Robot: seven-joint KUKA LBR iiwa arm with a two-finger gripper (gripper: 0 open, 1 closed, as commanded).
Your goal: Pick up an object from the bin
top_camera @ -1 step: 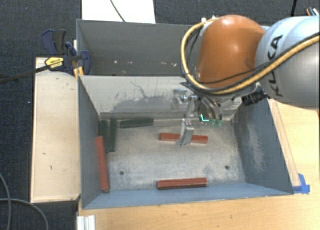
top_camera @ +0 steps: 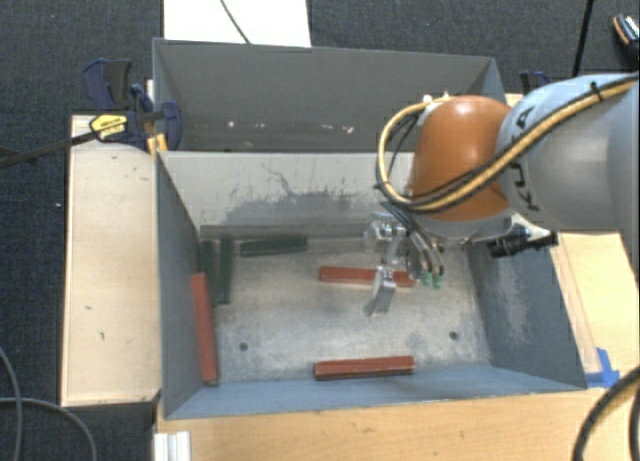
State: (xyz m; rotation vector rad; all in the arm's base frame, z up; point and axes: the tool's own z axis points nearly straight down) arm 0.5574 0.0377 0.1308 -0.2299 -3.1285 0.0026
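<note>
**Figure: grey metal bin (top_camera: 320, 89) with 6 bars, viewed from above.** All positions are given relative to the central red-brown bar (top_camera: 345, 274), which lies flat and roughly crosswise on the bin floor.

Far to the left of the central bar, a long red-brown bar (top_camera: 205, 329) is laid along the foot of the left wall. Just beside it, slightly nearer the central bar and further back, two upright-running dark green bars are seen side by side.

Behind and to the left of the central bar, a third dark green bar (top_camera: 272, 245) is laid along the foot of the back wall.

In front of the central bar, well apart from it, a front red-brown bar (top_camera: 363, 367) is laid parallel to it near the front wall.

The gripper (top_camera: 381, 299) is lowered over the right part of the central bar, whose right end is partly covered by it. Whether the gripper is apart, together or clamped on the bar cannot be told, nor whether contact is made.

Above and to the right of the central bar, the orange cover (top_camera: 462, 154) and looped cables (top_camera: 395, 139) of the arm (top_camera: 580, 149) are shown.
</note>
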